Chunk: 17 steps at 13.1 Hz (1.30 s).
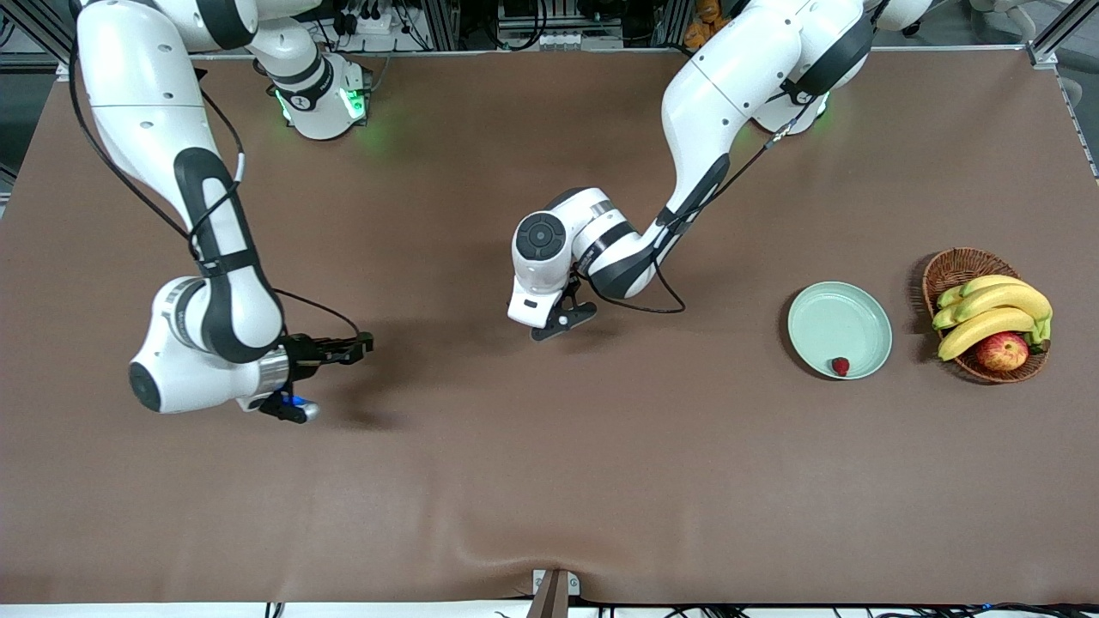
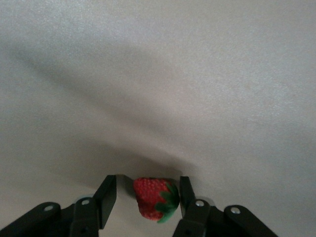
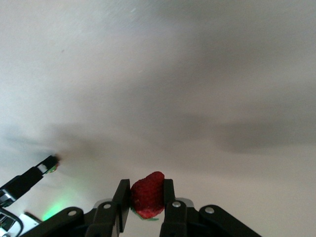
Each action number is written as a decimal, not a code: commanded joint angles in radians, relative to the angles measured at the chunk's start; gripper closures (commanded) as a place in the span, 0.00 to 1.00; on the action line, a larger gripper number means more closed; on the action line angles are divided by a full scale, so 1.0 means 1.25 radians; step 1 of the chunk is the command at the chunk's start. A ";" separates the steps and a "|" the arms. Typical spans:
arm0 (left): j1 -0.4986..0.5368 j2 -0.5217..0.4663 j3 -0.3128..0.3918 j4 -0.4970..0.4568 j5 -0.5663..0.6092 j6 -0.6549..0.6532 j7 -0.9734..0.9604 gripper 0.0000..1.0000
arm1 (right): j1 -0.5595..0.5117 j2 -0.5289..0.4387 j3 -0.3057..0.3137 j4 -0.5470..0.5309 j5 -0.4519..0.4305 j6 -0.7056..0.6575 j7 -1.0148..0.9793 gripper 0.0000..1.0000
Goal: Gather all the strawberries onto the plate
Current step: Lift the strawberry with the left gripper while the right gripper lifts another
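Two white arms reach over a brown table [image 1: 549, 481], the largest thing in sight. Toward the left arm's end of it sits a brown wicker basket [image 1: 953, 268] holding bananas [image 1: 996, 311] and a red-yellow apple [image 1: 1002, 350], and just beside the basket, toward the table's middle, lies the pale mint-green plate [image 1: 840, 330]. The right gripper [image 1: 354, 348] hangs over the table toward the right arm's end, its fingers [image 3: 121, 196] clamped on a strawberry [image 3: 147, 194] pinched between them. The left gripper [image 2: 146, 193] is down low over the middle of the table, well apart from the plate; its fingers [image 2: 107, 193] straddle a second strawberry [image 2: 154, 198], one finger touching the berry's leafy side while a small gap shows on the other, so the jaws are partly closed around it and not clamped. The third strawberry [image 1: 840, 366] lies in the plate, close to the rim nearest the front camera.
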 commanded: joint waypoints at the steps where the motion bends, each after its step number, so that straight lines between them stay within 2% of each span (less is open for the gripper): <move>1: -0.013 0.013 0.009 0.021 0.014 0.009 -0.018 0.43 | 0.011 -0.004 0.015 -0.004 0.036 0.002 0.058 1.00; 4: -0.013 0.018 0.009 0.021 0.014 0.010 -0.018 0.48 | 0.026 -0.003 0.017 -0.004 0.074 0.006 0.067 1.00; 8: -0.013 0.018 0.009 0.021 0.013 0.015 -0.015 0.67 | 0.041 0.002 0.021 -0.004 0.081 0.024 0.068 1.00; 9: -0.013 0.018 0.009 0.021 0.012 0.015 -0.015 0.76 | 0.043 0.002 0.023 -0.004 0.079 0.037 0.068 1.00; 11: -0.011 0.014 0.009 0.021 0.012 0.018 -0.015 1.00 | 0.044 0.003 0.031 -0.004 0.079 0.048 0.068 1.00; 14: 0.027 -0.036 0.004 0.016 0.010 0.015 -0.014 1.00 | 0.059 0.004 0.033 -0.006 0.102 0.065 0.068 1.00; 17: 0.093 -0.130 -0.002 -0.007 0.009 -0.026 -0.008 1.00 | 0.092 0.014 0.033 -0.010 0.142 0.097 0.069 1.00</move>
